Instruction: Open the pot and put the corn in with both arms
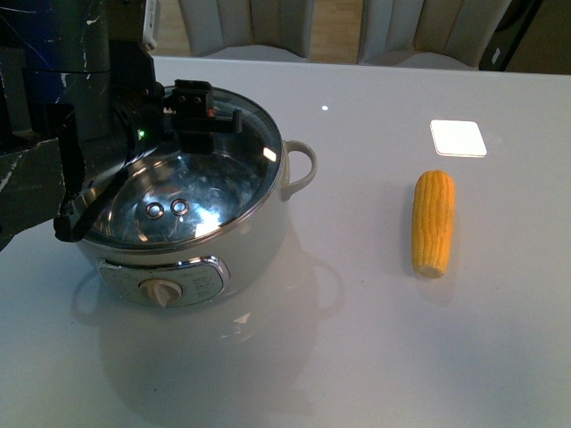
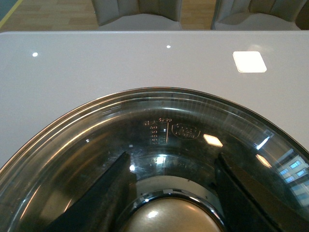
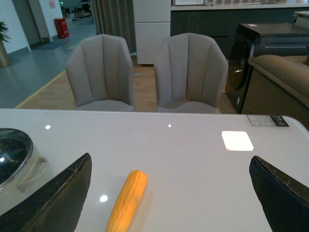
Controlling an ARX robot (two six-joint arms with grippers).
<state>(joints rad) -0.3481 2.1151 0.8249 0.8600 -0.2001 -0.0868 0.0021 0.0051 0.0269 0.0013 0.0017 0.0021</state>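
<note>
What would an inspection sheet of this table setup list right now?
Surface: glossy white table, reflecting lights.
Job's things: round white electric pot, glass lid on; yellow corn cob lying apart, to its right.
Reflection: square ceiling light beyond the cob.
Grippers: left gripper open astride the lid's knob; right gripper open above the table.
Cables: black cable looping beside the pot.
Surroundings: grey padded chairs behind the table.
</note>
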